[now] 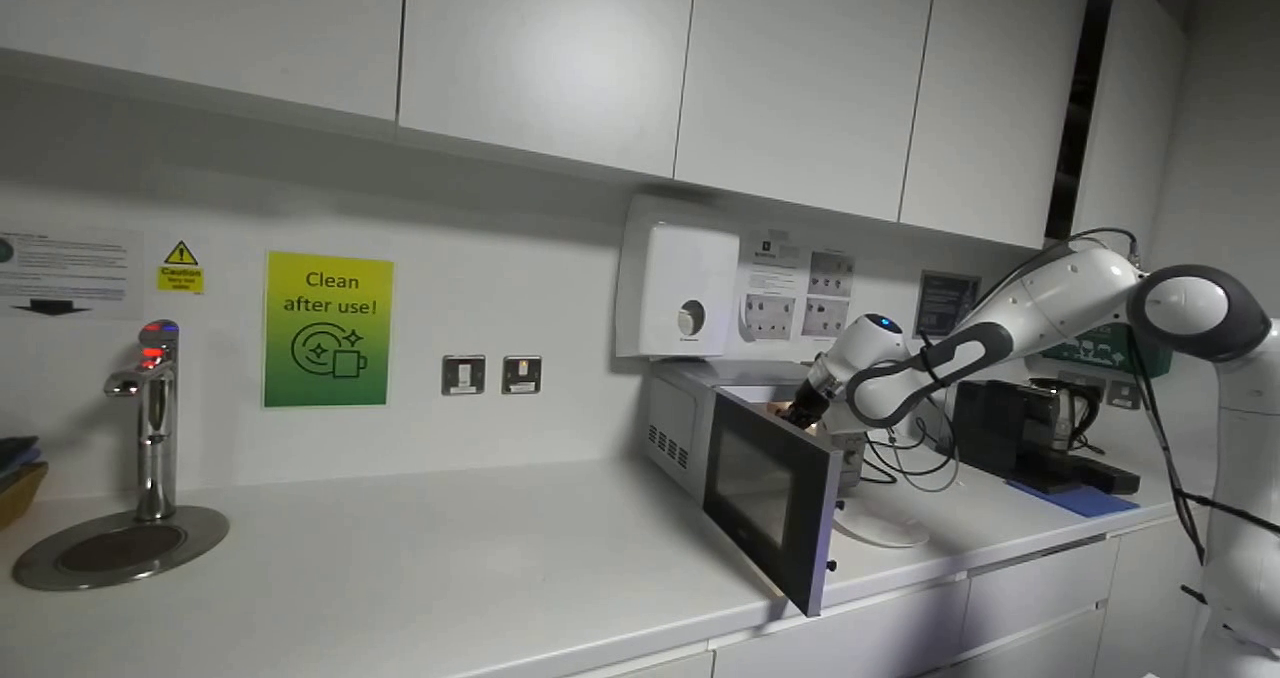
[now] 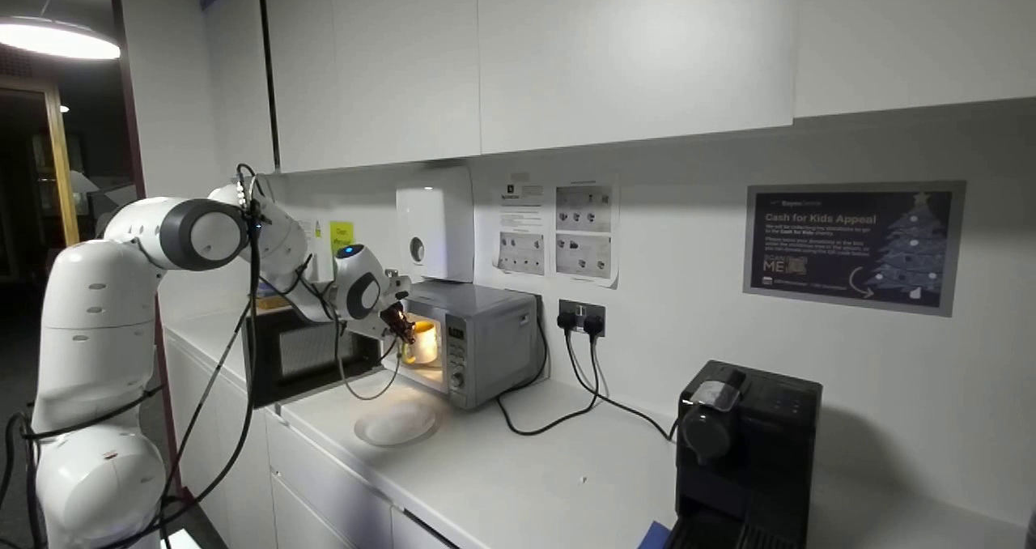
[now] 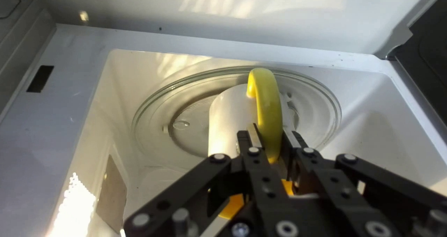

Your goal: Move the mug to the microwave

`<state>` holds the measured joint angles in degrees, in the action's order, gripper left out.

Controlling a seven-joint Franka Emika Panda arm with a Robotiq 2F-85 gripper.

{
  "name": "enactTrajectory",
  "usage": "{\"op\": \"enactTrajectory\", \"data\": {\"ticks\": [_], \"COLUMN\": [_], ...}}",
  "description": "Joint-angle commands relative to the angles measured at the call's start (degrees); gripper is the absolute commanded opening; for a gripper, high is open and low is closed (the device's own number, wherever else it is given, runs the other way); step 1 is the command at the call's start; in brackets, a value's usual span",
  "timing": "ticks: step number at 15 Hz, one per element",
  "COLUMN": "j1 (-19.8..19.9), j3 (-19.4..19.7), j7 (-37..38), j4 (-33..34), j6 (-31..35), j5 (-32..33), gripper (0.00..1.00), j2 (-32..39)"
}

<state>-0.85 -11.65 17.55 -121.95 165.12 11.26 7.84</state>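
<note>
The pale mug (image 3: pixel 228 125) is finding itself inside the microwave (image 2: pixel 502 351), over the glass turntable (image 3: pixel 316 107), in the middle of the wrist view; whether its base is touching the glass, I cannot tell. Its yellow handle (image 3: pixel 269 107) is facing me, and my gripper (image 3: pixel 270 142) is pinching it: the fingers (image 3: pixel 254 136) are pressing from both sides, and only the thickness of the handle is separating them.

By my judgement, the carrying is nearly finished and the setting down is the step in hand. To do it well, I should be bringing the base down softly and level, until the glass is bearing the weight. Then I should be opening only a little, because a wide opening could be pushing the mug aside, and be leaving straight back, so that no finger is catching behind the handle.

Farther out, in both exterior views, the door (image 1: pixel 765 493) is standing wide open, and my way out should be avoiding it. On the countertop (image 2: pixel 526 472), below and left of the centre in an exterior view, a white plate (image 2: pixel 396 423) is lying before the microwave. A black coffee machine (image 2: pixel 749 436) is standing at the lower right, well apart.
</note>
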Motion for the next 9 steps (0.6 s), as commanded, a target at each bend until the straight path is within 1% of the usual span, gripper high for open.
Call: {"op": "enactTrajectory", "data": {"ticks": [1, 9], "j1": [0.4, 0.7], "j3": [-0.2, 0.0], "j7": [-2.2, -2.5], "j4": [3.3, 6.2], "j6": [-1.2, -2.1], "j5": [-0.2, 0.1], "gripper": [0.04, 0.04], "j2": [1.3, 3.5]}}
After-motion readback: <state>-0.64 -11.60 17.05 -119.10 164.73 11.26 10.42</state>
